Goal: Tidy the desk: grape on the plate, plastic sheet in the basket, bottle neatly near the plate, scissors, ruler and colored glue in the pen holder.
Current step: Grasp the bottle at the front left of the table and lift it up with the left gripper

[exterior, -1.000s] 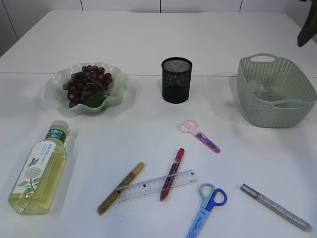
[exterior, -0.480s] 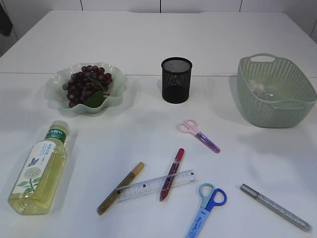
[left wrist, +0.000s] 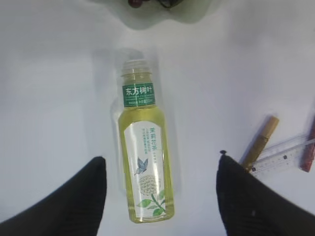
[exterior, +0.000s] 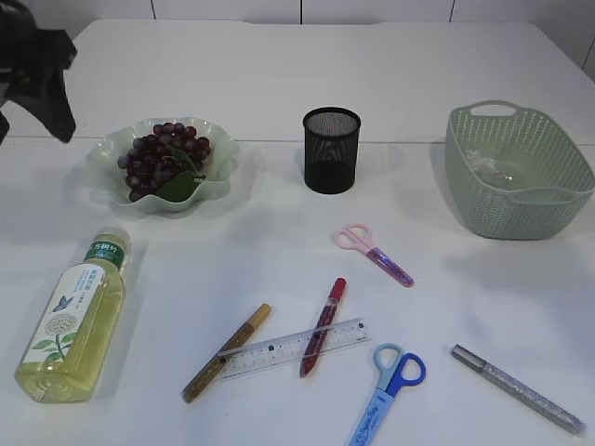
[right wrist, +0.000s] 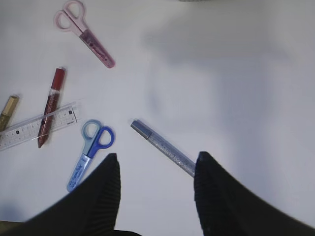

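Observation:
Dark grapes lie on the green plate. The tea bottle lies on its side at the front left; in the left wrist view the bottle lies below my open, empty left gripper, which shows at the exterior view's top left. The clear plastic sheet is in the green basket. Pink scissors, blue scissors, a ruler and red, gold and silver glue pens lie on the table. My right gripper is open above the silver pen.
The black mesh pen holder stands upright at the middle back, between plate and basket. The table is white, and its far edge runs behind the plate and basket.
The right arm has left the top right of the exterior view. The left arm has come into view at the top left. The objects on the table have not moved.

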Tool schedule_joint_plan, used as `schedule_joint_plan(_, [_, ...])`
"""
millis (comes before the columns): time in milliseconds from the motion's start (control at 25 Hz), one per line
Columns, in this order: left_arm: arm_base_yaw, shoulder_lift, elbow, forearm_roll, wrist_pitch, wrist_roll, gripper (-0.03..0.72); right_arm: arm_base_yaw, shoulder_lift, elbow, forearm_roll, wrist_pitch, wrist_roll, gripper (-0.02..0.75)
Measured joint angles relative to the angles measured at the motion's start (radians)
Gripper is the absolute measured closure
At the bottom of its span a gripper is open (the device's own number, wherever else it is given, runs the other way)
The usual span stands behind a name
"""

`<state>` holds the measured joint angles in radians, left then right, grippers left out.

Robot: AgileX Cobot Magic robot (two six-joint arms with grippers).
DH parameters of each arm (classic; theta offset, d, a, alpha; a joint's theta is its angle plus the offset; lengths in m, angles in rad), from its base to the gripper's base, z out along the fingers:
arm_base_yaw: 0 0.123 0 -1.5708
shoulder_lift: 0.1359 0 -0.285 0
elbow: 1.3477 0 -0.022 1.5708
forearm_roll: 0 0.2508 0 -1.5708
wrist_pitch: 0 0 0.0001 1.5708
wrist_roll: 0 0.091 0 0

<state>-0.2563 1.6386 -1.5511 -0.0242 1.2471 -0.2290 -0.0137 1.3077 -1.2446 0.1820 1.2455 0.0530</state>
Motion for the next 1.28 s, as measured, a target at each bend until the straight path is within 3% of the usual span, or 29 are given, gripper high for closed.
schedule_joint_plan(200, [0.0,0.075,0.086,0.013,-0.007,-0.009,0.17,0.0,0.0,0.0,0.0,0.0,-0.009,0.342])
schedule_joint_plan(400, [0.0,0.139,0.171,0.033,-0.012,-0.046,0.109,0.0,0.0,0.0,0.0,0.0,-0.011,0.342])
schedule_joint_plan(1280, [0.001,0.318,0.178,-0.011,-0.072,-0.1,0.092,0.002,0.0,0.0,0.0,0.0,-0.013,0.342])
